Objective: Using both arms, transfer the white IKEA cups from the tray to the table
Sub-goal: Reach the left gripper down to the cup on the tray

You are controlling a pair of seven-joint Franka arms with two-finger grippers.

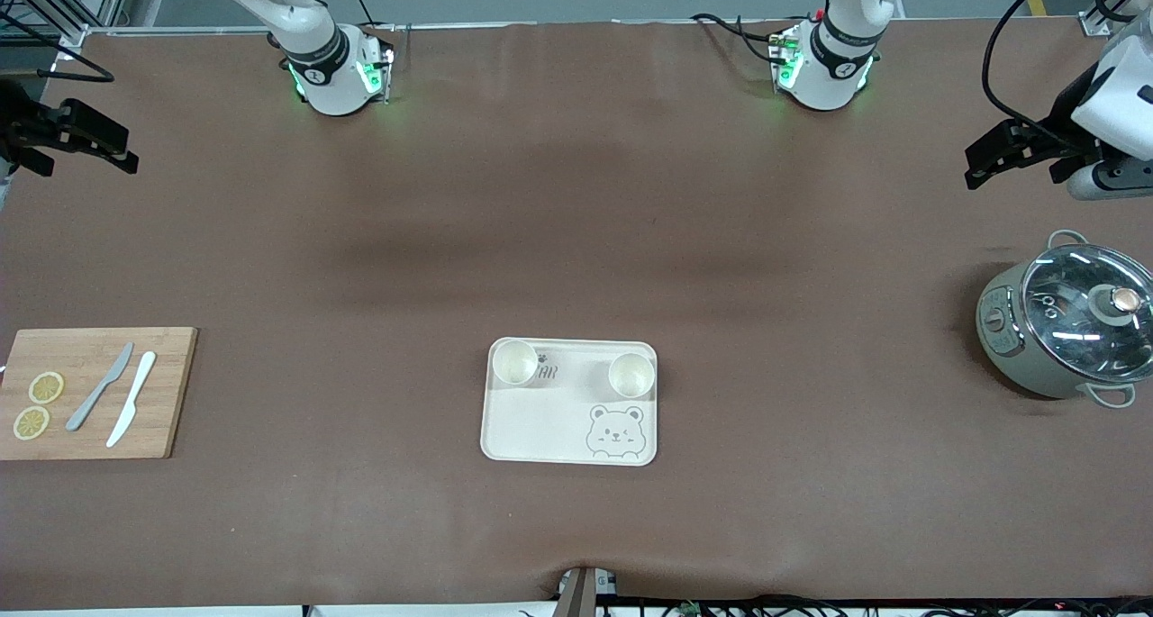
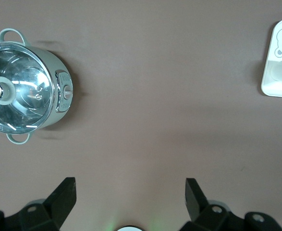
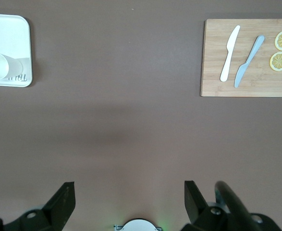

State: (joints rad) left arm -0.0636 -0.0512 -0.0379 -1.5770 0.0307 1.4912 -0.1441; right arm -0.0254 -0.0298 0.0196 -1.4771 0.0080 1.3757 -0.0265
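Nearest the front camera sat the bear-printed tray [image 1: 569,419], flat on the brown worktop [image 1: 576,239], about midway between the two arms' ends. Both white IKEA cups stood upright on the tray's edge farthest from the camera: one cup [image 1: 514,362] in the corner toward the right arm's end, the other cup [image 1: 630,374] in the corner toward the left arm's end, well apart from each other. Nothing gripped them.

Out at the right arm's end lay a bamboo cutting board [image 1: 90,392], carrying a grey knife [image 1: 100,386] and a white knife [image 1: 131,398] side by side, plus two lemon slices [image 1: 38,404] near its outer edge. At the left arm's end stood a grey-green electric pot [image 1: 1063,329] with its glass lid [image 1: 1090,309] on.

And the arms? Both waited wide of the action. The left end effector [image 1: 977,167] hung over bare worktop above the pot's end, fingers [image 2: 64,195] spread wide with nothing between them. The right end effector [image 1: 126,159] hung over the worktop's edge at the board's end, fingers [image 3: 65,198] likewise spread and holding nothing.
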